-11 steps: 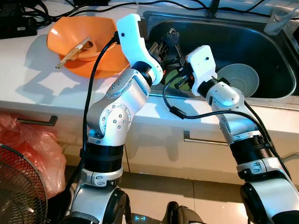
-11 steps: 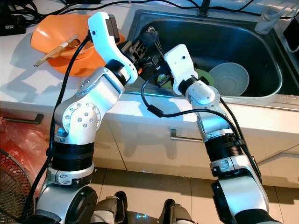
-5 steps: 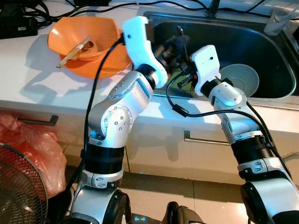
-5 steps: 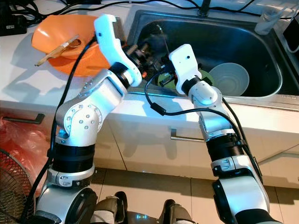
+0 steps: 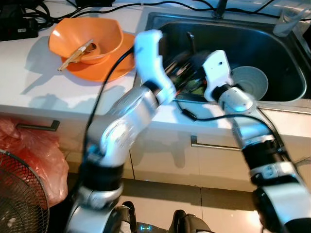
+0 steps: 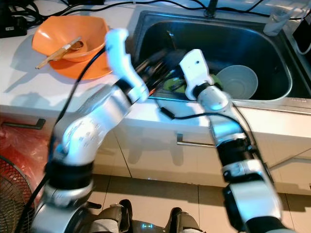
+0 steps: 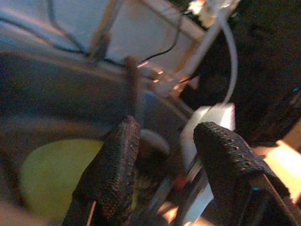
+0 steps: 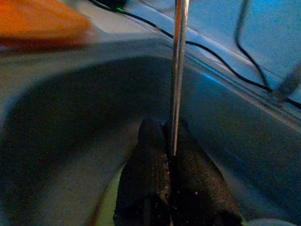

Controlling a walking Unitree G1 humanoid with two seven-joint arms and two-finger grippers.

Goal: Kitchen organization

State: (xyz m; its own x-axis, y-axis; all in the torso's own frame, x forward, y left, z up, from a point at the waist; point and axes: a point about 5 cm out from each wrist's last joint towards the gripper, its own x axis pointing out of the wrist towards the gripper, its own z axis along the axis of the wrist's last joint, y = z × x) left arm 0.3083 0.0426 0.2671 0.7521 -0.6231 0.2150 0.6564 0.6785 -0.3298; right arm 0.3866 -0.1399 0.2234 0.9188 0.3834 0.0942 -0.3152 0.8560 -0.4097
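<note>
The right gripper [image 8: 171, 155] pinches a metal rod [image 8: 178, 70] upright over the sink [image 6: 272, 53], probably to lift it out. The left gripper [image 7: 164, 155] gapes empty beside it, near the sink's left edge.

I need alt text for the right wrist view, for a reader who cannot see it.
The right pincer, its two black fingers shut on a thin metal rod, holds it above the dark steel sink. Black cables run along the counter behind.

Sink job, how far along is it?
Little looks finished. In hand: the right hand is shut on a thin metal utensil over the sink; the left hand is open beside it. Left: the pale bowl, the orange bowl.
</note>
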